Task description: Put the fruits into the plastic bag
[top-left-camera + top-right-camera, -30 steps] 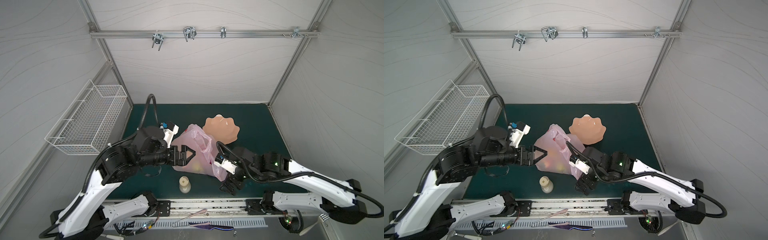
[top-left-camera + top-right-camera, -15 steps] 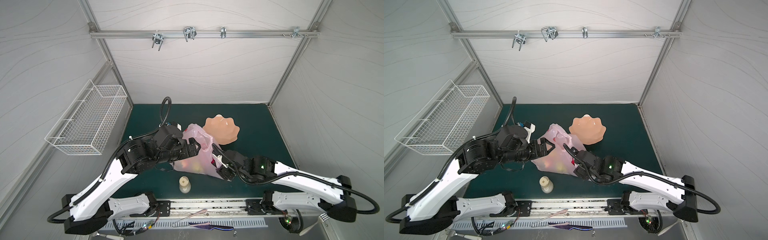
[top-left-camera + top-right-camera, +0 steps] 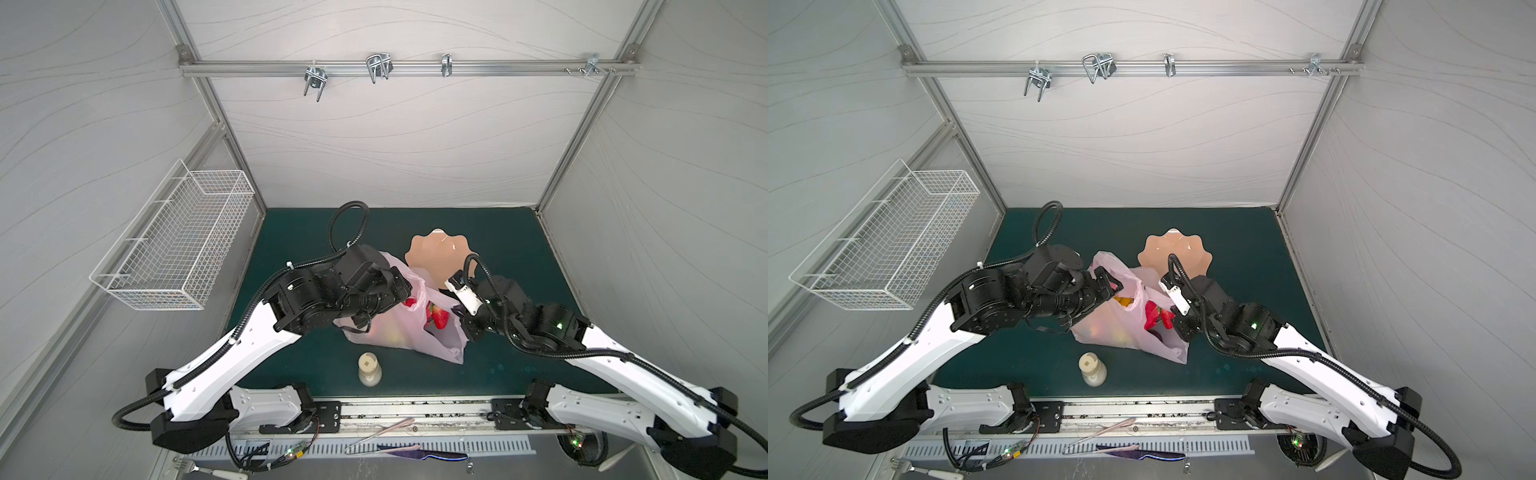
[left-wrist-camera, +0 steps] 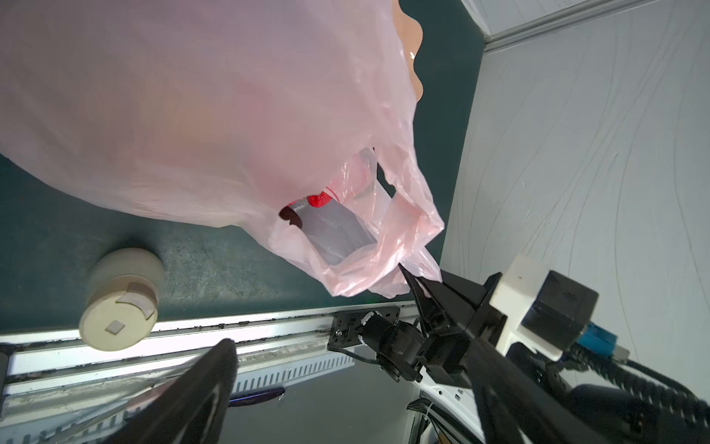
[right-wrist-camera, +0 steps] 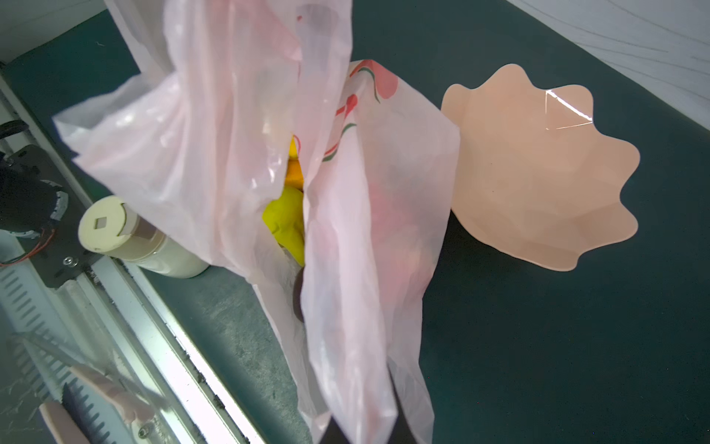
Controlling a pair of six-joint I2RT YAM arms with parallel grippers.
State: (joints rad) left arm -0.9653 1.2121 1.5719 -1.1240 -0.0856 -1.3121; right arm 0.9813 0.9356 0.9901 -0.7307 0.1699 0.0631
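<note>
green mat (image 3: 519, 249) | white walls (image 3: 395, 145) | left hand (image 3: 1109, 286) wide open | right hand (image 4: 412, 277) pinching plastic bag (image 4: 192, 115)

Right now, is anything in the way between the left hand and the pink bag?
Nothing visible. The open left hand is right beside the bag; the bottle stands apart toward the front, and the dish lies behind the bag.
</note>
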